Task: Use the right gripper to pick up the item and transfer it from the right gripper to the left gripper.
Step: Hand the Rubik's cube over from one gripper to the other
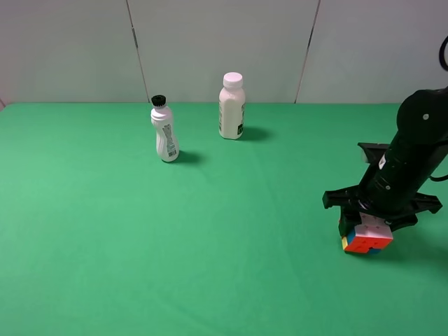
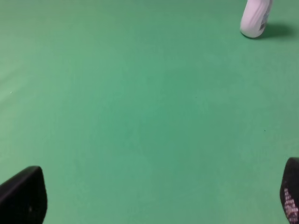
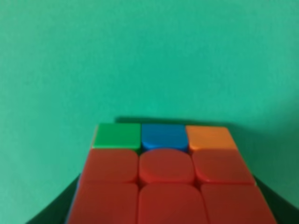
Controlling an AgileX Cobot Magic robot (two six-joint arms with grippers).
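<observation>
The left gripper (image 2: 156,200) is hanging with its jaws spread wide and holding nothing, looking down on the bare green table (image 2: 117,116). It is not showing in the high view.

Further right, toward the far side, a black-capped bottle (image 1: 164,133) is standing upright. A white-capped bottle (image 1: 232,106) is standing to its right and a little farther back, apart from it.

At the near right, the right gripper (image 1: 365,225) is reaching down over the cube (image 1: 367,238) with its jaws clenched on the cube's sides. In the wrist view, red squares are filling the space between the dark jaws. Whether the cube is resting on the table or just leaving it, I cannot tell.

The cube is looking light, hard and stiff, with smooth plastic faces that are likely slippery and layers that can twist. A centred hold on two opposite flat faces is seeming safest, as it is leaving the other pair free for the receiving jaws.

Wide open green is lying between the cube and the bottles, giving plenty of room for moving left. The table's right edge is falling outside the view, so room on that side cannot be judged.
</observation>
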